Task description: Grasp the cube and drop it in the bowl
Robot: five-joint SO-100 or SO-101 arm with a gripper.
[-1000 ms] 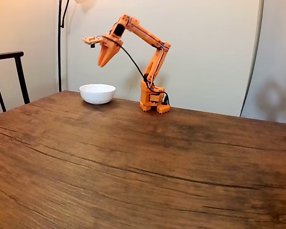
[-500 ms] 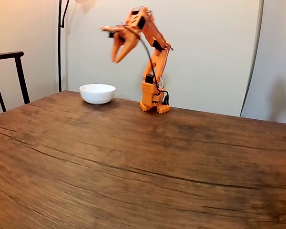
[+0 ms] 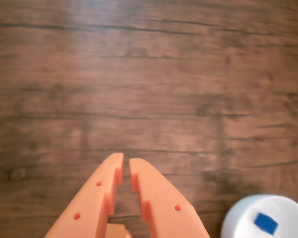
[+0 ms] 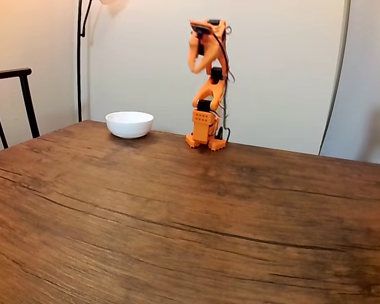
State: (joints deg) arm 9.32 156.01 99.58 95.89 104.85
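Wrist view, fingers (image 3: 125,164) nearly closed and empty, cube (image 3: 265,223) in bowl (image 3: 238,223), lower right of them.

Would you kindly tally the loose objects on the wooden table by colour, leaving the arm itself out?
White: 1, the bowl, on the table left of the arm's base in the fixed view.
Blue: 1, the cube, lying inside the bowl in the wrist view.
Total: 2.
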